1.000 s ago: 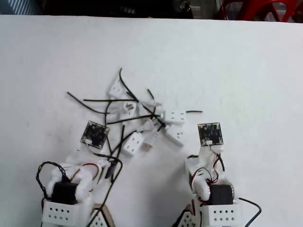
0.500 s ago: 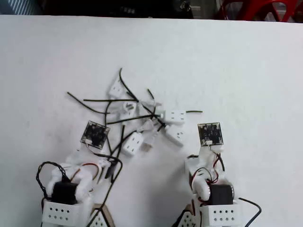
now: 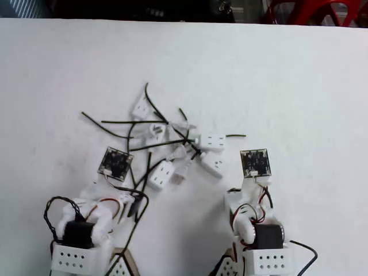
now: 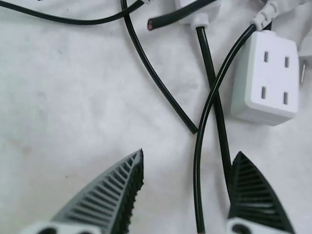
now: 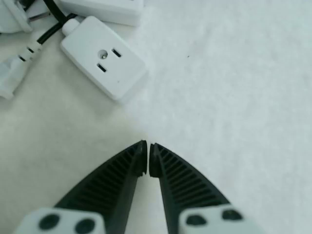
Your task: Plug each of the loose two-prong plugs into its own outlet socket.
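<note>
Two arms stand at the near edge of the white table (image 3: 299,86), the left arm (image 3: 80,229) and the right arm (image 3: 257,231), and between and beyond them lies a heap of white sockets and plugs with black cords (image 3: 150,145). On the left side, the left end effector (image 4: 187,168) hovers low over the table with its fingers well apart and nothing held. One of the black cords passes on the table through the gap between the fingers, and a second cord runs under one finger. Just beyond it lies a four-slot outlet block (image 4: 265,80), face up, with a cord leading from its far end. In the high view this block (image 3: 161,174) is at the near side of the heap, close to the left arm. Further right, a white plug (image 5: 10,80) on its cord lies beside a single socket block (image 5: 105,63), which is face up and has nothing plugged in. Another white block (image 5: 105,7) lies just behind it. The right end effector (image 5: 147,158) is near this socket block, over bare table, with its fingers closed together and holding nothing.
</note>
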### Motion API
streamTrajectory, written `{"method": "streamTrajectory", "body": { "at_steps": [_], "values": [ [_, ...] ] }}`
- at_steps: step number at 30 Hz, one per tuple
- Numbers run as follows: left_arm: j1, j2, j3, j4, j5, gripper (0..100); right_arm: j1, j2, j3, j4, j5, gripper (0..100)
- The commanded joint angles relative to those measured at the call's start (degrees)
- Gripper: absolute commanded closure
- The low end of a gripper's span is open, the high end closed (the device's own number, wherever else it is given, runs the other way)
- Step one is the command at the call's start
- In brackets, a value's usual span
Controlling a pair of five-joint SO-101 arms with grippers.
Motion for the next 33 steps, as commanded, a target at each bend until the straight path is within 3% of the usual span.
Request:
{"method": "streamTrajectory", "body": {
  "at_steps": [1,22,33],
  "values": [
    [0.5,-0.5,-0.2,0.4,-0.4,72,0.2,-0.3,0.6,0.4,0.1,98.0],
    [0.7,-0.5,-0.2,0.4,-0.4,72,0.2,-0.3,0.6,0.4,0.1,98.0],
    [-1.9,-0.6,-4.7,0.9,-0.8,71,-3.7,-0.3,0.6,0.4,-0.2,97.8]
  ]
}}
